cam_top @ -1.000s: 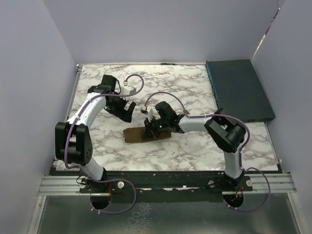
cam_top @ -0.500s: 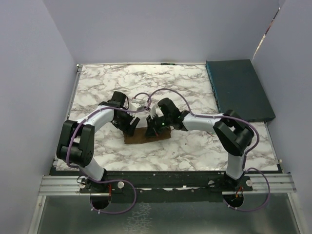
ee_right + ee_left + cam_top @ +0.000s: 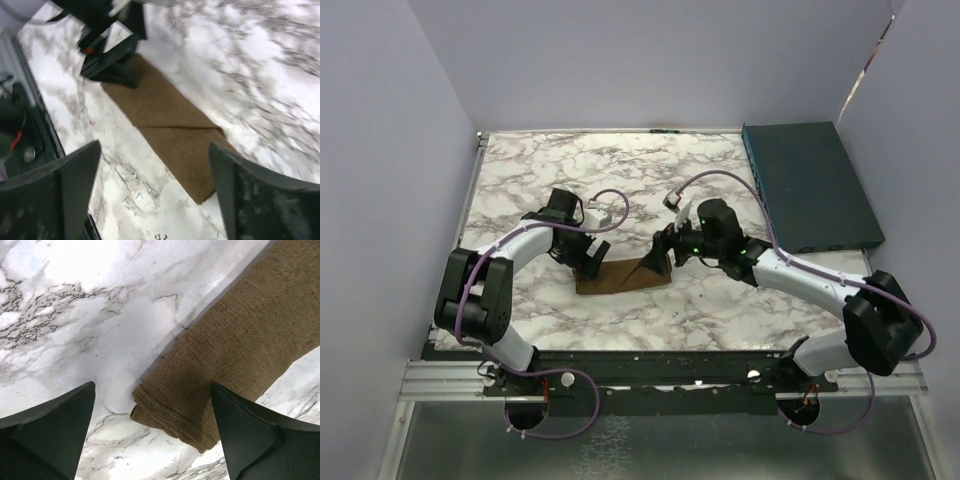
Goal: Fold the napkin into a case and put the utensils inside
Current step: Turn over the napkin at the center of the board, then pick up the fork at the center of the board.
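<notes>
Marble table [image 3: 75, 290], napkin [image 3: 225, 340] partly behind left fingers [image 3: 255, 440]

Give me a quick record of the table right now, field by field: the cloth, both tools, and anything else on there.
napkin: brown cloth, folded into a narrow flat strip, lying on the marble table
left tool: open, fingers either side of the strip's left end
right tool: open, above the strip's right end, holding nothing
fork: not seen in any view
box: dark teal, flat, far right corner, apart from the cloth
</notes>
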Tool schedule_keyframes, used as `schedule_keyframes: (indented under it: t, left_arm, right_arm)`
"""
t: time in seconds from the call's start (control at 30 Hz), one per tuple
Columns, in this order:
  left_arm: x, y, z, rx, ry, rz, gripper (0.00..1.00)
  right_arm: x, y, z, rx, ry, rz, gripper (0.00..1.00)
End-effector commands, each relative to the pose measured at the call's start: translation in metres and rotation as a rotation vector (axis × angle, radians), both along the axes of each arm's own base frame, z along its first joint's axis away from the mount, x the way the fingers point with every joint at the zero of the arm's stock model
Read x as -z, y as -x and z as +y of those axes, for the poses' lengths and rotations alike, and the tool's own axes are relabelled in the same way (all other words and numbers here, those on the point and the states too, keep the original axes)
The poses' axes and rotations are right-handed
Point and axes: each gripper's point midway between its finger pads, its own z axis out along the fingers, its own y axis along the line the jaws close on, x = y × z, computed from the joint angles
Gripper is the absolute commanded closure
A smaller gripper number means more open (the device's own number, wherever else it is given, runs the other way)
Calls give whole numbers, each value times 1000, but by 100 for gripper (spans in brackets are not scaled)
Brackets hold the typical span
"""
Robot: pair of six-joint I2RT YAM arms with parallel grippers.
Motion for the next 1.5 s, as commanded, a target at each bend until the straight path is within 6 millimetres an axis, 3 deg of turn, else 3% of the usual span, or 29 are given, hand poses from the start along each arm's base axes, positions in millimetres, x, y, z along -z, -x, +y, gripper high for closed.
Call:
schedule_keyframes:
  t: [0.0, 0.2, 0.3, 0.37, 0.57, 0.77, 1.0, 1.3, 1.47]
  left_arm:
    - [-43, -14, -15, -8, 97, -95, 1]
    - [-104, -28, -17, 13, 117, -208, 1]
    - [-130, -45, -5, -53, 75, -290, 1]
    - [-142, -54, 4, -83, 55, -330, 1]
    - [-164, -63, 16, 31, -37, -384, 1]
    - [-180, -80, 28, -9, -62, -482, 1]
    - [-187, -101, 29, -120, -24, -480, 1]
    - [-186, -92, 25, -115, 2, -466, 1]
    - [-185, -92, 27, -117, -9, -469, 1]
  right_arm:
    - [-10, -39, -51, 328, 122, -73, 1]
    - [-1, -85, -146, 804, 368, -100, 0]
    - [17, -98, -179, 902, 516, -31, 2]
    - [33, -102, -188, 914, 576, 10, 10]
    - [78, -99, -198, 897, 602, 138, 32]
    - [99, -95, -192, 847, 617, 186, 53]
    - [127, -90, -193, 807, 699, 244, 62]
    - [128, -93, -189, 783, 700, 244, 78]
    - [125, -93, -184, 771, 680, 258, 95]
